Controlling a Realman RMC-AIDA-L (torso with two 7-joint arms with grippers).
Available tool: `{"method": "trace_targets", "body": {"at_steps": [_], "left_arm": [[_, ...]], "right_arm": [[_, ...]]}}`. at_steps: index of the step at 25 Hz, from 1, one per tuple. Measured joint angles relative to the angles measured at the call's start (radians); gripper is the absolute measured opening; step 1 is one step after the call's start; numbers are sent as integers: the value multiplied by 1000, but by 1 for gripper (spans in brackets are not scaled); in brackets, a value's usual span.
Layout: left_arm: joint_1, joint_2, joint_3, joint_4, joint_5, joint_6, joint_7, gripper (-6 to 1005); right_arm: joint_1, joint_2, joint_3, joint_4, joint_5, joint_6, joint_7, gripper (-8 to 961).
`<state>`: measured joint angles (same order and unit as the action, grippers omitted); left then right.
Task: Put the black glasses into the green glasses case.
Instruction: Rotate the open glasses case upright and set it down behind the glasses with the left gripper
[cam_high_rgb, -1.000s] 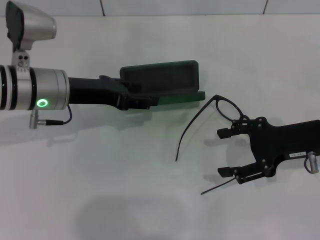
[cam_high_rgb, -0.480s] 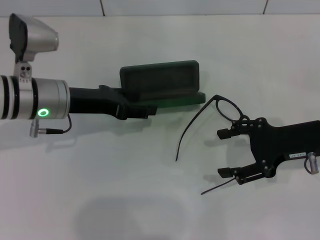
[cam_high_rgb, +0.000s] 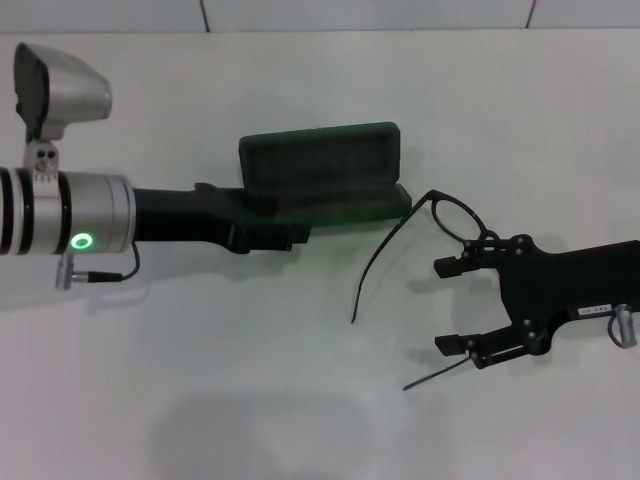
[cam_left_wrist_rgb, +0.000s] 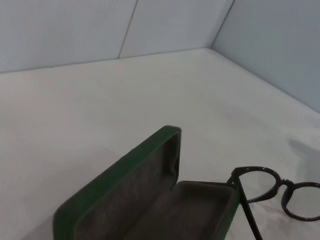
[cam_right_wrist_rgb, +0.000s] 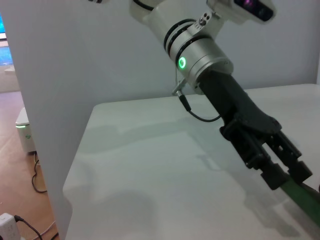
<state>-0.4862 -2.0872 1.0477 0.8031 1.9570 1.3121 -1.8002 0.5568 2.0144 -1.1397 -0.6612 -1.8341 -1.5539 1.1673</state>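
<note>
Black glasses (cam_high_rgb: 440, 215): lying on the white surface (cam_high_rgb: 250, 380), unfolded, just to the right of the case. One round lens sits close to the case's right end; the other lens is hidden behind the right hand. One temple arm curves toward the near side of the surface; the other shows as a thin rod below the right hand's lower finger. In the left wrist view the glasses (cam_left_wrist_rgb: 272, 187) lie just beside the open tray's corner.

Green glasses case (cam_high_rgb: 325, 170): open, lid raised toward the far side, tray tipped up from the surface. Dark lining visible in the left wrist view (cam_left_wrist_rgb: 150, 200). Tray holds nothing.

Left hand (cam_high_rgb: 275, 225): reaches in horizontally from the left, its black tip against the case's left near edge. Whether its fingers are closed on the case cannot be told. The right wrist view shows the same hand (cam_right_wrist_rgb: 280, 167) angled down onto the green edge (cam_right_wrist_rgb: 305, 205).

Right hand (cam_high_rgb: 455, 305): extends in from the right, low over the surface, fingers wide apart and pointing left. Upper finger (cam_high_rgb: 460, 264) lies by the glasses' bridge, lower finger by the loose temple arm. Nothing gripped.
</note>
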Motion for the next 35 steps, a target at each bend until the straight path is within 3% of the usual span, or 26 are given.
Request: {"method": "trace_targets", "body": {"at_steps": [16, 28, 35], "left_arm": [[14, -1, 0, -84, -41, -5, 106, 715], [23, 4, -57, -107, -76, 45, 196, 713], [51, 38, -57, -78, -64, 153, 380, 715]], "right_arm": [[0, 1, 0, 0, 0, 2, 0, 858], [0, 1, 0, 0, 2, 1, 1, 857], [-3, -5, 14, -21, 5, -4, 100, 858]]}}
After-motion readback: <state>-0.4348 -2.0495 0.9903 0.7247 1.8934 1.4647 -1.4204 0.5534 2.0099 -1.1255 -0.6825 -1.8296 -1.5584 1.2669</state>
